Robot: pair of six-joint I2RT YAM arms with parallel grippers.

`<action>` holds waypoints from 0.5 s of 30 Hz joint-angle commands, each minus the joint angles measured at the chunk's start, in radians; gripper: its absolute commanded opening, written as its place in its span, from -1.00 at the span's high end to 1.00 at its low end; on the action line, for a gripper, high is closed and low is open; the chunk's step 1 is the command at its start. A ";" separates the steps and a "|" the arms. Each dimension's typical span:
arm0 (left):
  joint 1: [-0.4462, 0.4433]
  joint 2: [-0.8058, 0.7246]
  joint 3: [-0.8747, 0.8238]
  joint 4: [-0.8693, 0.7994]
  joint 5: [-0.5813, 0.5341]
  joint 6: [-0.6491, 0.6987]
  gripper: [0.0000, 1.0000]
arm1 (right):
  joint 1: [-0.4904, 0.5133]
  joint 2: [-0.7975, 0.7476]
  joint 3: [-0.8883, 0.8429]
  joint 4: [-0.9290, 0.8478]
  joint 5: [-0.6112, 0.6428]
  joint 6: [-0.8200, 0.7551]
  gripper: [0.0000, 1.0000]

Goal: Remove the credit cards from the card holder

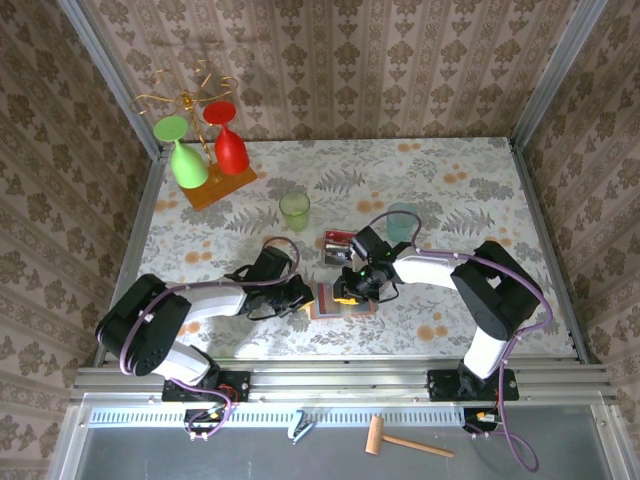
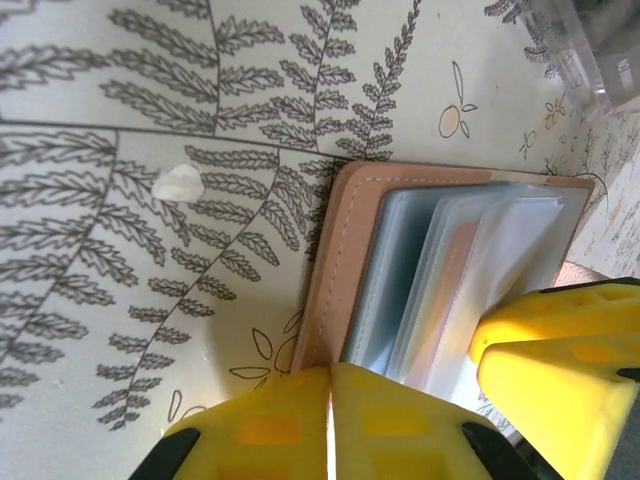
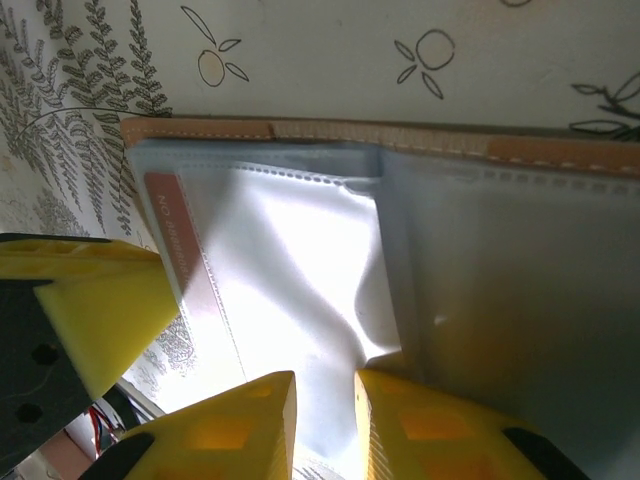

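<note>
Keep the card holder (image 1: 340, 302) anchored while drawing out the next card. Found lying open, pockets up, on the table (image 1: 450, 170), a little toward 6 o'clock from its middle in the top view. Long axis along the 9-to-3 line there. Stitched pink border along the 12 o'clock side in the right wrist view. Direction of the pocket mouths: not possible to tell.

Left gripper (image 1: 303, 297) at the 9 o'clock end of the holder, fingers (image 2: 400, 430) pressed together on the edge of the pink cover. Hold it so, as the anchor.

Right gripper (image 1: 352, 290) over the middle, fingers (image 3: 250, 430) part open over a puckered clear sleeve (image 3: 300, 260), with nothing nipped between them. Probably only plastic at that spot. Better to move toward 9 o'clock in that view, to a card (image 3: 172, 235) with a pale red strip inside the sleeve, then take its free edge.

Pull slowly along the pocket, not upward, to avoid lifting the whole holder. Lay it beside the loose cards (image 1: 337, 243), seemingly out already, at 12 o'clock from the holder.
</note>
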 commanded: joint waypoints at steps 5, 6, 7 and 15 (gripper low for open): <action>-0.001 -0.085 0.070 -0.104 -0.037 0.027 0.70 | -0.013 -0.026 -0.051 0.088 -0.057 0.026 0.55; -0.007 -0.086 0.077 -0.104 -0.039 0.024 0.69 | -0.016 -0.026 -0.056 0.100 -0.062 0.029 0.55; -0.011 -0.085 0.082 -0.104 -0.040 0.021 0.67 | -0.018 -0.026 -0.062 0.109 -0.068 0.032 0.55; -0.048 -0.024 0.117 -0.041 -0.023 -0.017 0.58 | -0.035 -0.023 -0.109 0.184 -0.102 0.062 0.55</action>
